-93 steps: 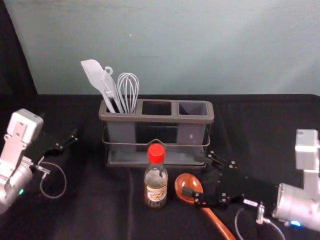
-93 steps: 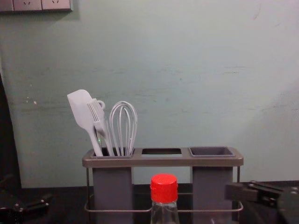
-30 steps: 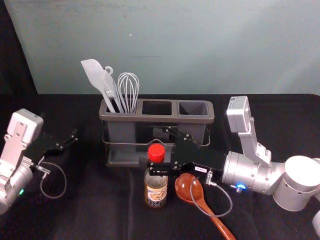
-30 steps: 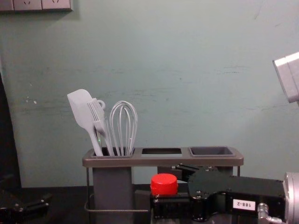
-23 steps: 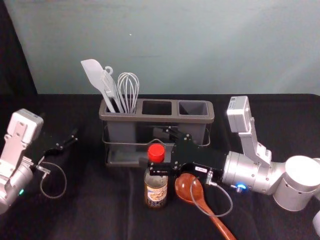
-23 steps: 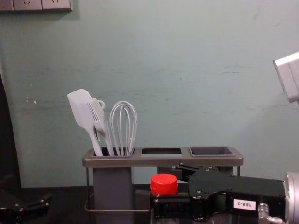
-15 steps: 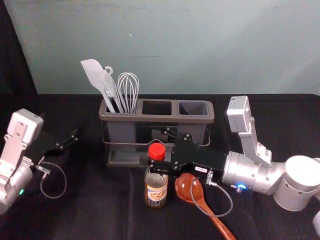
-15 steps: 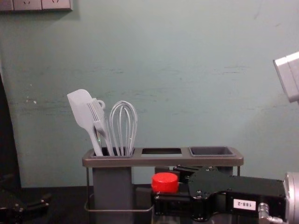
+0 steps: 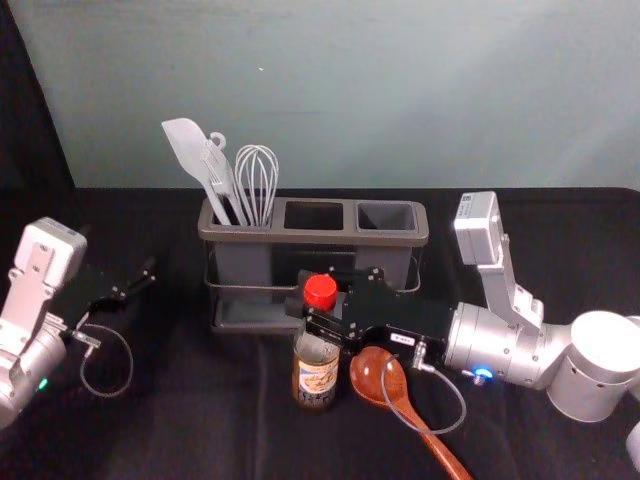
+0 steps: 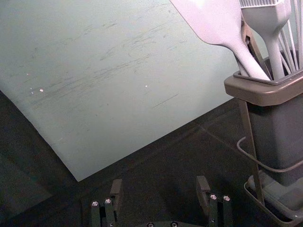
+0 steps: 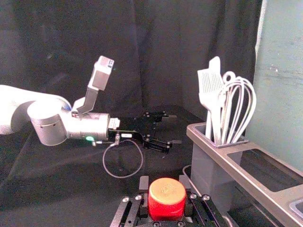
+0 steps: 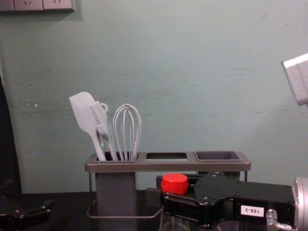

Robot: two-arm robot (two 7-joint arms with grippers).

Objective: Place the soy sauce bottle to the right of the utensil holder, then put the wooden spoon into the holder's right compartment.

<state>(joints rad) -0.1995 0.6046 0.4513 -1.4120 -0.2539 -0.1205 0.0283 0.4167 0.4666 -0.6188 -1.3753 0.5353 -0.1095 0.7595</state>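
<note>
Fingers (image 11: 144,183) of the right gripper (image 9: 315,302) closed on the soy sauce bottle (image 9: 316,380), pinching it from both sides around the red cap (image 9: 320,291). Gripper reaches in from the robot's right, passing above the wooden spoon (image 9: 372,372), and sits in front of the utensil holder (image 9: 312,237). Left gripper (image 9: 147,275) is out by the left side of the head view, fingers spread, well apart from the holder's left end. Edges: holder's front rim is just behind the bottle; whether the two touch, cannot tell. Black cloth (image 9: 540,240) runs past the holder's right end and back to the wall (image 9: 400,90). Wide gap between left gripper and bottle; on its other side, the bottle is close to the spoon's bowl. Axes: bottle near vertical, cap up, leaning slightly toward the robot's right, label facing the robot. Base lifted or on the cloth, cannot tell. Spoon lies flat, bowl toward the holder, handle slanting toward the robot and its right; gripper cable (image 9: 462,405) loops across it. Holder's long axis runs left to right. Spatula (image 12: 83,113), brush (image 12: 100,118) and whisk (image 12: 127,130) stand in its left compartment; the right compartment (image 9: 387,216) opens upward.
</note>
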